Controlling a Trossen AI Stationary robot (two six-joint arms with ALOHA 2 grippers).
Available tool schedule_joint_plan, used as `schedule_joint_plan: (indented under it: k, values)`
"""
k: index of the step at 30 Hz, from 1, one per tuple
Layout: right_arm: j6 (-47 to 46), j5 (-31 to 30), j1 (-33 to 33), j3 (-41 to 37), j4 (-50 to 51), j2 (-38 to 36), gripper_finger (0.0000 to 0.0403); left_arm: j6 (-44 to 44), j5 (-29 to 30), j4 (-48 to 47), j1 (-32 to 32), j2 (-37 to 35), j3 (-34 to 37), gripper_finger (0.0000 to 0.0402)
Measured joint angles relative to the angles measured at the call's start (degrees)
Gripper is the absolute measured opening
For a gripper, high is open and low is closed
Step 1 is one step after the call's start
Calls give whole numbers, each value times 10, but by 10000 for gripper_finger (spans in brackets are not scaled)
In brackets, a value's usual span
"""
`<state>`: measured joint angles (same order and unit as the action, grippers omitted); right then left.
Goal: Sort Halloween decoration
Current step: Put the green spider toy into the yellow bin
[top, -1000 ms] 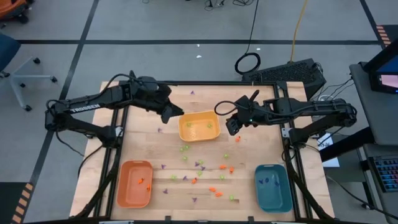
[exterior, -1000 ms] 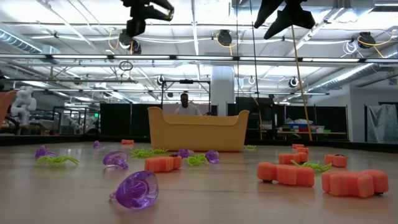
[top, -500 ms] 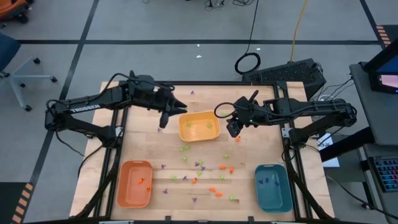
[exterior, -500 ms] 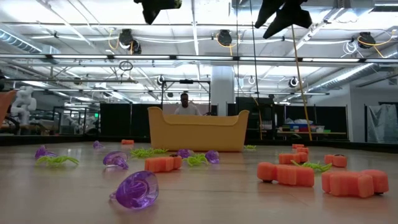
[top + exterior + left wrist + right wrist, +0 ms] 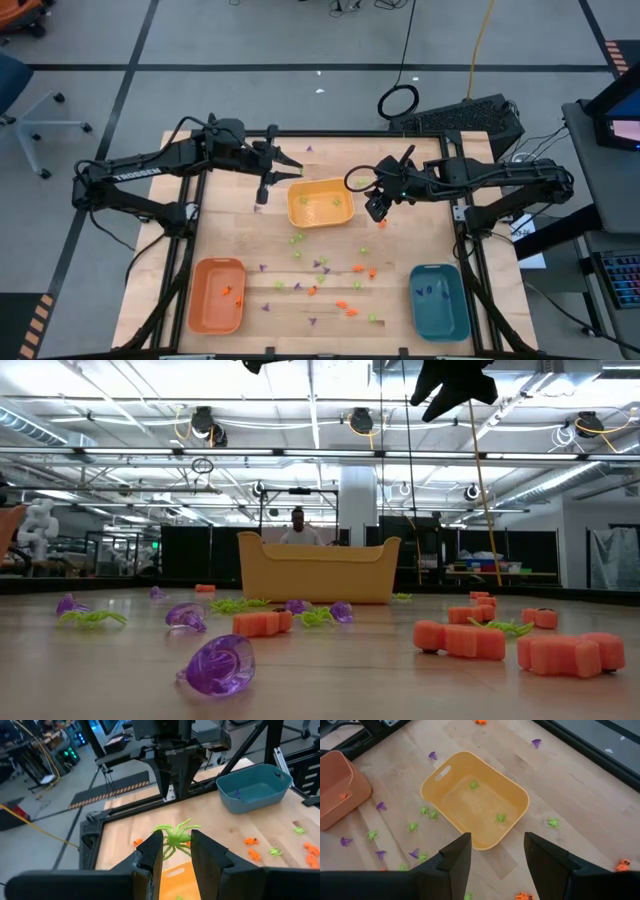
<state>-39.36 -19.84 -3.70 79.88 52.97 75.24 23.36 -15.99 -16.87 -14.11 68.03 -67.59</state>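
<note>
My left end effector [image 5: 173, 851] pinches a light green plastic spider [image 5: 175, 836] just above the yellow rectangular tray's [image 5: 320, 204] far-left corner. My right end effector [image 5: 493, 856] hangs spread beside that tray's right edge, holding nothing, while small orange, green and purple decorations [image 5: 318, 265] lie scattered across the wooden counter [image 5: 229, 238].

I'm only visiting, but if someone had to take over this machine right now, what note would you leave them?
Left gripper: shut on a green spider, raised near the yellow tray.
Right gripper: open, empty, above that tray's other side.
Done: two green spiders in the yellow tray, a few orange pieces in the orange tray, purple ones in the teal tray.
Left: drop the held spider in the yellow tray, then sort the many loose pieces on the table.
</note>
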Motion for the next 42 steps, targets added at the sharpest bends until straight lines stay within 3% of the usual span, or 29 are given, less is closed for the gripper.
schedule_joint_plan:
  k: [14, 24, 34, 42]
  values:
    - [-4, 0, 0, 0, -13, 0, 169, -7, 0, 14, 0, 0, 0, 88]
    - [-8, 1, 0, 0, -56, 0, 169, -136, 9, 11, 3, 15, 1, 88]
    - [-20, 4, 0, 0, -56, 0, 169, -260, 30, 12, 16, 106, 1, 88]
    - [-35, 4, -1, 0, -19, 0, 169, -275, 37, 7, 31, 194, 1, 88]
